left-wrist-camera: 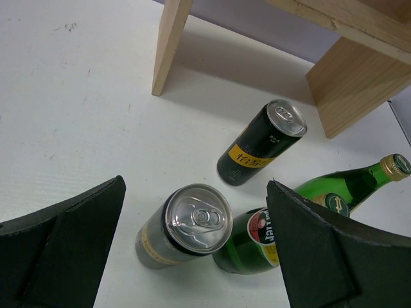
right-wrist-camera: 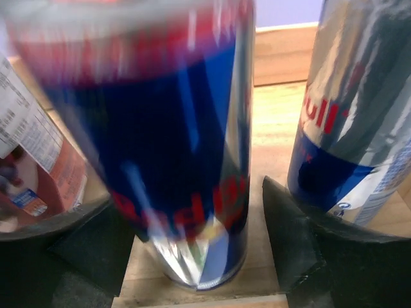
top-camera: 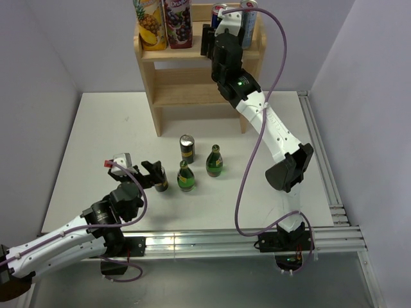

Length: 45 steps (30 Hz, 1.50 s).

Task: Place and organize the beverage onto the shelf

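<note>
Reaching in from the lower left of the top view, the left gripper (top-camera: 153,172) is spread wide above a grey can (top-camera: 160,180) standing on the table (top-camera: 96,128). The left wrist view shows gaps on both sides between that can and the fingers (left-wrist-camera: 64,244), so nothing is held. Just right of it stands a green bottle (top-camera: 186,176), with a second bottle (top-camera: 214,161) further right and a black can (top-camera: 187,149) behind them, all upright and apart. The shelf (top-camera: 186,90) sits at upper centre by the back wall. On its top tier, a pineapple carton (top-camera: 149,22) and a grape carton (top-camera: 178,22) fill the left end. At the right end the right gripper (right-wrist-camera: 192,192) straddles a blue can (right-wrist-camera: 186,115) standing on the wood, with a silver can (right-wrist-camera: 347,128) just right of it. The blue can is blurred. A sliver of wood shows between it and the right finger (right-wrist-camera: 302,244), so the grip is off.
</note>
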Each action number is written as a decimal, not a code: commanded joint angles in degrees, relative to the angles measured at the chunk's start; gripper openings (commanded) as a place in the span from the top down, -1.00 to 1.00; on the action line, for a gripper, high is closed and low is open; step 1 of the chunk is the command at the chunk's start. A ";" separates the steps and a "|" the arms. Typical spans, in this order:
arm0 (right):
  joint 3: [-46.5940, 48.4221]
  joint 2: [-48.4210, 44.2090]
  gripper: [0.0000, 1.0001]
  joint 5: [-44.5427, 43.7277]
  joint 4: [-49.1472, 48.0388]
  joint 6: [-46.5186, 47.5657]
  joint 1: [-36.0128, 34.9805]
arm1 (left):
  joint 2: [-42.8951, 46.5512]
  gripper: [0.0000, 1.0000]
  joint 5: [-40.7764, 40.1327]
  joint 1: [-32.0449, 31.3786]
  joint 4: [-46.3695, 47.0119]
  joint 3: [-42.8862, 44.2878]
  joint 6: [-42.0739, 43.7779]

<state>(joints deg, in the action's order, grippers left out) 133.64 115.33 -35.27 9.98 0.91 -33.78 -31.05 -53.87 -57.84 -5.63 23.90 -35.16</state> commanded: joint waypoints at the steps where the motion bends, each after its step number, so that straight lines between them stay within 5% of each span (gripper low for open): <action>1: -1.72 -0.63 -0.35 -1.03 -2.68 -0.56 0.38 | 0.64 -0.99 0.17 -0.34 -0.79 1.24 -0.09; 3: -2.42 -0.89 -0.13 -1.82 -2.25 -0.82 0.38 | 0.72 -0.99 -0.10 -0.34 -1.14 1.41 -0.18; 4: -2.77 -1.07 0.17 -1.91 -2.16 -0.82 0.38 | 0.64 -0.99 -0.10 -0.34 -1.31 1.59 -0.26; 7: -6.19 -2.21 0.66 -2.17 -3.82 -2.93 0.38 | 0.99 -0.99 -0.10 -0.34 -1.67 1.59 -0.26; 16: -2.68 2.44 0.70 -5.25 -5.49 0.49 0.47 | 2.22 -0.99 -0.36 -0.34 -3.33 2.03 -0.44; 21: -4.27 2.97 0.43 -6.83 -8.57 1.99 0.47 | 2.48 -0.99 -0.10 -0.34 -3.34 1.94 -0.44; 24: -4.18 3.50 -0.25 -7.53 -8.66 2.87 0.56 | 2.31 -0.99 -0.10 -0.34 -3.42 2.12 -0.44; 27: -4.97 3.33 -0.58 -7.80 -8.66 3.05 0.56 | 2.22 -0.99 -0.10 -0.34 -3.43 2.20 -0.44; 45: -20.61 -8.18 -0.77 -8.68 -9.10 -0.82 -0.58 | 2.66 -0.99 -0.36 -0.25 -3.51 2.03 -0.35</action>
<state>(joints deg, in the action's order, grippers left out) 116.68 108.64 -39.94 -3.90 2.92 -34.35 -28.99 -53.89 -57.84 -9.32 23.92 -35.20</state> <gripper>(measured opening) 0.883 0.994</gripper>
